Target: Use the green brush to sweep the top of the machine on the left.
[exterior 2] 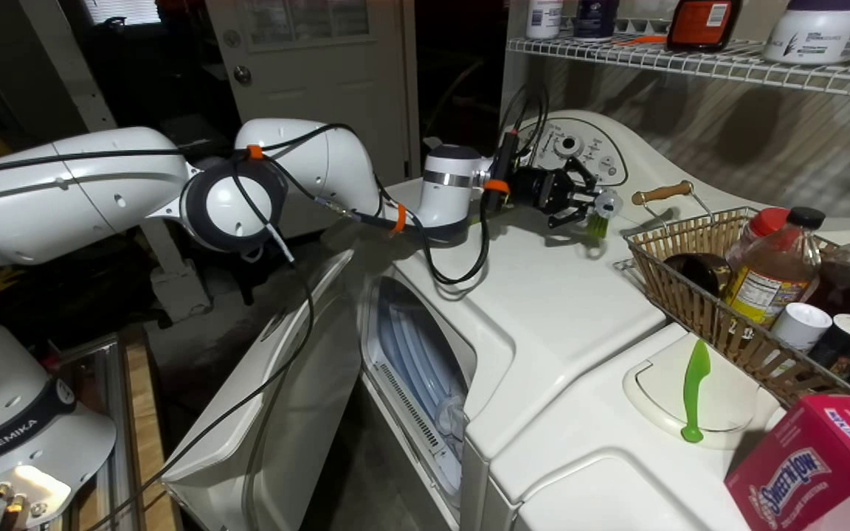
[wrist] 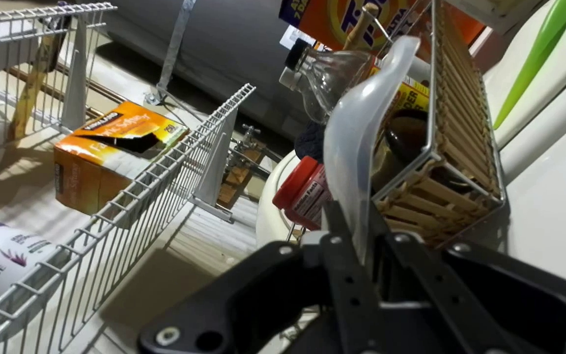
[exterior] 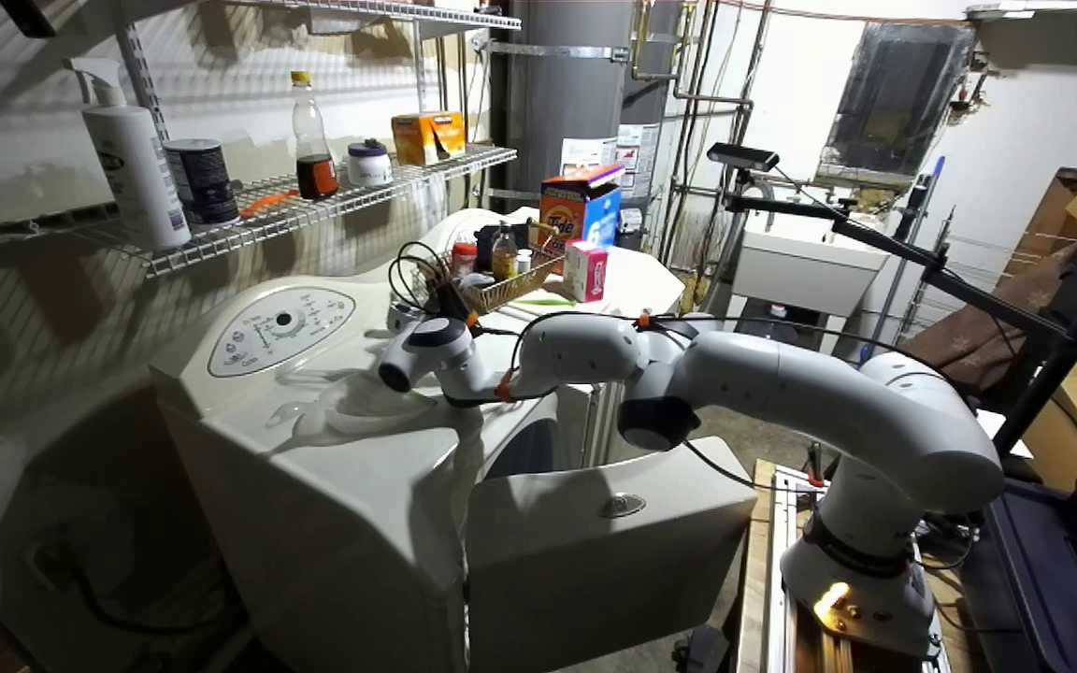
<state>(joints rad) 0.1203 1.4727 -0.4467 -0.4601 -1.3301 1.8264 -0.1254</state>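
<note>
The green brush has green bristles (exterior 2: 597,226) and a clear, curved plastic body. My gripper (exterior 2: 589,204) is shut on it. In the wrist view the gripper (wrist: 353,211) grips the brush's translucent part (wrist: 354,130) between both fingers; the bristles do not show there. The machine is a large white appliance with a rounded top (exterior 2: 543,295) and a dial panel, also in an exterior view (exterior: 351,467). The bristles point down close over its top near the dial panel; I cannot tell whether they touch it. The arm hides the brush in an exterior view.
A wicker basket (exterior 2: 679,284) of bottles stands beside the gripper. A green spoon-like piece (exterior 2: 696,391) and a pink box (exterior 2: 801,464) are on the neighbouring white surface. A wire shelf (exterior 2: 639,63) with bottles hangs above. A large white door (exterior: 613,514) stands open in front.
</note>
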